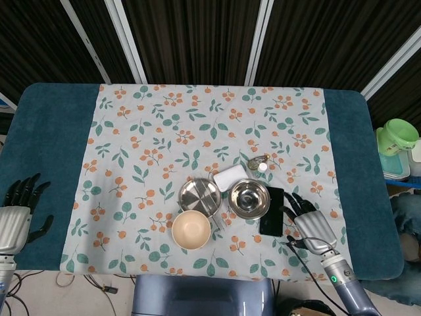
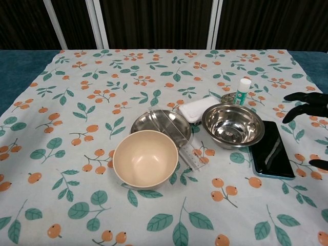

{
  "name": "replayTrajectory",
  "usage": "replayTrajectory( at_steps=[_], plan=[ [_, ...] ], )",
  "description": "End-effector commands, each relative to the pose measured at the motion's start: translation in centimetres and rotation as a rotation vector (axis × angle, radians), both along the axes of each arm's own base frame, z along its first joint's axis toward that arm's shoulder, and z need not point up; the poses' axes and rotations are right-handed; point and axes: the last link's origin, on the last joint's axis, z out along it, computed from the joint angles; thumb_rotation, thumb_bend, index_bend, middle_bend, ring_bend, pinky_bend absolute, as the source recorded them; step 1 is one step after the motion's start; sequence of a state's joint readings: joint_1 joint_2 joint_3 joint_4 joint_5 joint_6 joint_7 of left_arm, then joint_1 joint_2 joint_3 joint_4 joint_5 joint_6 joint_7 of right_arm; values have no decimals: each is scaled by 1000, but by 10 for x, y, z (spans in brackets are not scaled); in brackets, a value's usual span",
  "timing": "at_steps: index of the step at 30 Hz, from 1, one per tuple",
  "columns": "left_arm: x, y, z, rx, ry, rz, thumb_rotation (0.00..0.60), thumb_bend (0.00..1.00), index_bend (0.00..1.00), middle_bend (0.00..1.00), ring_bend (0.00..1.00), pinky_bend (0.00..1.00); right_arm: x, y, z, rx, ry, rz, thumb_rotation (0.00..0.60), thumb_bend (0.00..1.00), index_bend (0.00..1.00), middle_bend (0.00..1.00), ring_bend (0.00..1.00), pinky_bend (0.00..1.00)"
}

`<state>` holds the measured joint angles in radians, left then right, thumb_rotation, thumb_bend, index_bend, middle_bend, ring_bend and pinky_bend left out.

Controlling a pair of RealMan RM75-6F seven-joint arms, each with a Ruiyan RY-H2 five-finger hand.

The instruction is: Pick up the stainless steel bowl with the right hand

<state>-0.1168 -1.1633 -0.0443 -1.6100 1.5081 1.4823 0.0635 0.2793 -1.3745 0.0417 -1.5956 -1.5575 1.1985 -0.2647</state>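
Note:
The stainless steel bowl (image 1: 248,197) (image 2: 232,125) stands upright and empty on the floral cloth, just right of centre. My right hand (image 1: 308,222) hovers to its right, beside a black phone, fingers spread and holding nothing; in the chest view only its dark fingertips (image 2: 305,104) show at the right edge. My left hand (image 1: 16,210) hovers open at the table's far left edge, well away from the bowl.
A black phone (image 1: 272,210) (image 2: 270,149) lies between bowl and right hand. A steel plate (image 1: 200,195), a beige bowl (image 1: 191,229), a white case and a small white bottle (image 2: 243,91) crowd the bowl's left and back. A green container (image 1: 396,137) sits off the table.

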Motion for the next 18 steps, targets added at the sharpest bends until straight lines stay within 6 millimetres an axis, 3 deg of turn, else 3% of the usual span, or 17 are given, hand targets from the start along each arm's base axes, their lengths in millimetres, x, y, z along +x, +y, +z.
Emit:
replayTrajectory(
  at_steps=[1, 5, 18],
  plan=[
    [0, 0, 0, -2, 1, 2, 600, 350, 123, 0, 0, 0, 6, -7, -19, -1, 24, 22, 600, 324, 287, 30, 27, 197],
    [0, 0, -1, 0, 2, 3, 600, 352, 123, 0, 0, 0, 13, -11, -29, 4, 21, 30, 600, 333, 289, 208, 96, 197],
    [-1, 1, -1, 5, 9, 16, 600, 362, 123, 0, 0, 0, 36, -27, -53, 41, -6, 54, 600, 364, 265, 266, 100, 197]
  ],
)
